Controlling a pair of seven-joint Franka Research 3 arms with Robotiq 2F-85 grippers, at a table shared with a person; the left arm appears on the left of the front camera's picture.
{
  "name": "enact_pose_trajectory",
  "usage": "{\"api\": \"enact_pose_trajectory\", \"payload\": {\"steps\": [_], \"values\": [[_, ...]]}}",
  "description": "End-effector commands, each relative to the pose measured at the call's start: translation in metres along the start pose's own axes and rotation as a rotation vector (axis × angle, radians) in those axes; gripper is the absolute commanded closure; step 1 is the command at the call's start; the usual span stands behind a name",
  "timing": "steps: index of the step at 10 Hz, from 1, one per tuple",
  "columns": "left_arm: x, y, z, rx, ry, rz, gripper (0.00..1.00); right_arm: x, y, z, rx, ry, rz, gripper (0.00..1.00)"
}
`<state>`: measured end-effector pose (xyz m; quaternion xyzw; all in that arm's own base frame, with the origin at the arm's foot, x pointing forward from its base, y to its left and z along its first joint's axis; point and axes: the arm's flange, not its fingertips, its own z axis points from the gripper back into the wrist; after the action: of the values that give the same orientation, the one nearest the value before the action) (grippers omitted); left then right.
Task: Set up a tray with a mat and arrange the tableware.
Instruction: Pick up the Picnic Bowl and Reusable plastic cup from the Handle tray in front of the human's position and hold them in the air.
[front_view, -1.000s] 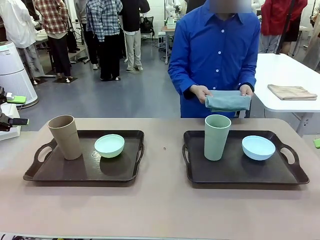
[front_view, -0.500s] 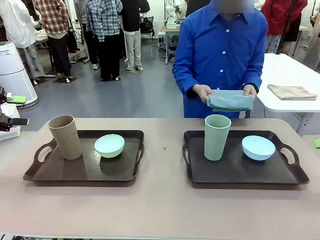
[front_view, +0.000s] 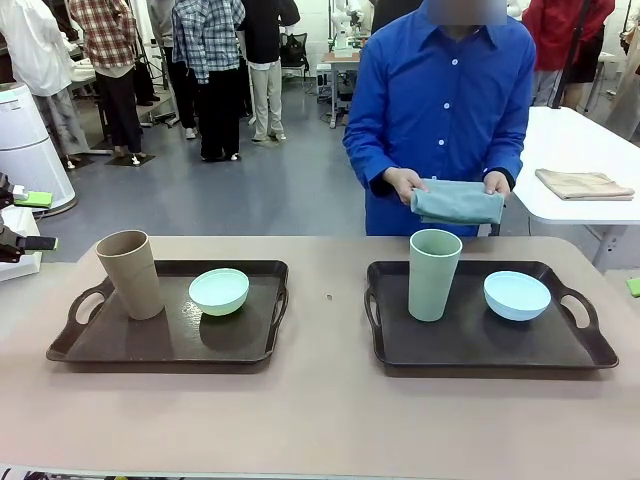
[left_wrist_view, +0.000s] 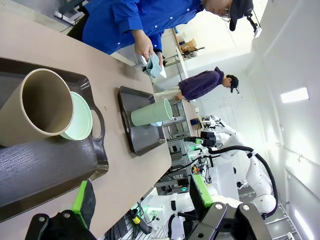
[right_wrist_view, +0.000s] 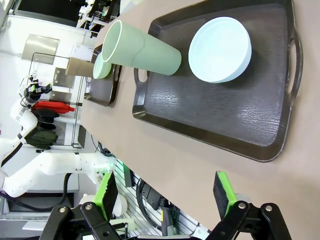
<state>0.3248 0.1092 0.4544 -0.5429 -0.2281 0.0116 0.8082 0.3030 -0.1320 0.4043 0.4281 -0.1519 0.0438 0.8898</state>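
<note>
The left pincer (left_wrist_view: 141, 196) is held wide apart, and nothing is gripped between its green pads. It is seen above the bare table (front_view: 320, 420), near the left tray (front_view: 170, 345). The right pincer (right_wrist_view: 166, 189) is held wide apart too, and nothing is gripped in it. It is seen over the table, just beside the right tray (front_view: 470, 345).

The two dark trays are laid side by side on the table, one on the left half and one on the right half, with a gap of bare table between them. The tan cup (front_view: 131, 273) is stood upright at the far left corner of the left tray. The mint green bowl (front_view: 219, 291) is placed near the far edge of the same tray, to the right of the cup and apart from it. The sage green cup (front_view: 433, 273) is stood upright near the far left corner of the right tray. The pale blue bowl (front_view: 517, 295) is placed to its right, near the far edge.

Past the far edge of the table, a folded blue-grey cloth (front_view: 457, 201) is held up in the air in both of the person's hands (front_view: 403, 184), above the sage green cup. The cloth is not touching the table or the trays.
</note>
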Motion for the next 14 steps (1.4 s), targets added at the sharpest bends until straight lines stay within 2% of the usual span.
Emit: {"api": "enact_pose_trajectory", "payload": {"steps": [1, 3, 4, 5, 6, 8, 10, 13, 14], "values": [[0.001, 0.001, 0.001, -0.022, -0.015, -0.018, 0.00, 0.002, -0.003, -0.001, 0.025, -0.016, 0.015, 0.00], [0.000, 0.000, 0.000, 0.000, 0.000, 0.000, 0.00, 0.000, 0.000, 0.000, 0.000, 0.000, 0.000, 0.00], [0.005, 0.005, 0.005, -0.052, -0.014, 0.050, 0.00, 0.000, -0.005, 0.002, 0.015, 0.014, 0.024, 0.00], [0.006, 0.005, 0.009, -0.077, -0.017, 0.037, 0.00, 0.000, -0.008, 0.007, 0.024, 0.003, 0.021, 0.00], [0.010, -0.001, 0.011, -0.046, -0.027, -0.005, 0.00, 0.000, -0.008, 0.011, 0.010, -0.003, 0.017, 0.00], [0.028, -0.052, 0.008, 0.105, -0.029, -0.220, 0.00, 0.008, 0.014, 0.025, -0.091, -0.029, 0.050, 0.00], [0.044, -0.118, -0.005, 0.252, -0.002, -0.490, 0.00, 0.015, 0.046, 0.038, -0.204, -0.019, 0.105, 0.00], [0.065, -0.188, -0.062, 0.422, 0.040, -0.870, 0.00, 0.030, 0.077, 0.042, -0.412, 0.031, 0.138, 0.00], [0.066, -0.209, -0.092, 0.473, 0.095, -0.997, 0.00, 0.038, 0.084, 0.038, -0.473, 0.070, 0.132, 0.00]]}}
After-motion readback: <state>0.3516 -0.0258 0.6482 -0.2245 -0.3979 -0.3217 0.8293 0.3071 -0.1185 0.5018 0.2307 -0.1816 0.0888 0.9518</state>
